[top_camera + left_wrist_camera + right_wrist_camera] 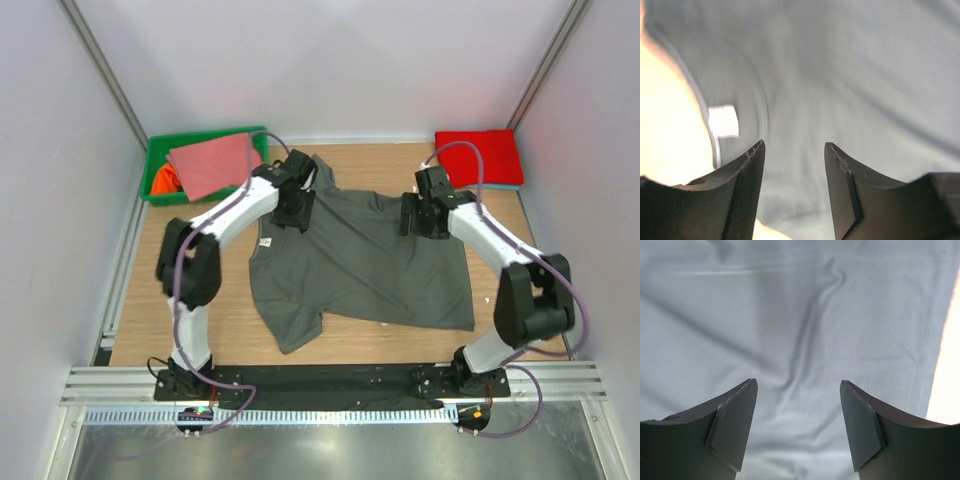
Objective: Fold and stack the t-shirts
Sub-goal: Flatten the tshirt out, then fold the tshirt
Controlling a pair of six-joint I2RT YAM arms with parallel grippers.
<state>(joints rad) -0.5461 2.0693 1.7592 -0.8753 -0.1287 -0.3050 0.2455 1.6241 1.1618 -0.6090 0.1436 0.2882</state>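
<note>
Grey shirt (370, 265) lies spread flat mid-table, probably so its far edge can be pinched at two points and folded nearward. The left gripper (297, 210) reaches over its far-left part, near the white label (722, 121), and the right gripper (420, 215) over its far-right part. Both point down at the cloth, jaws parted, grasping nothing. A folded red shirt (480, 155) at far right likely starts the stack.

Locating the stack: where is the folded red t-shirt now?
In the top view, the red t-shirt lies at the far right corner of the table, over a light-blue cloth, beyond the right end effector.
</note>
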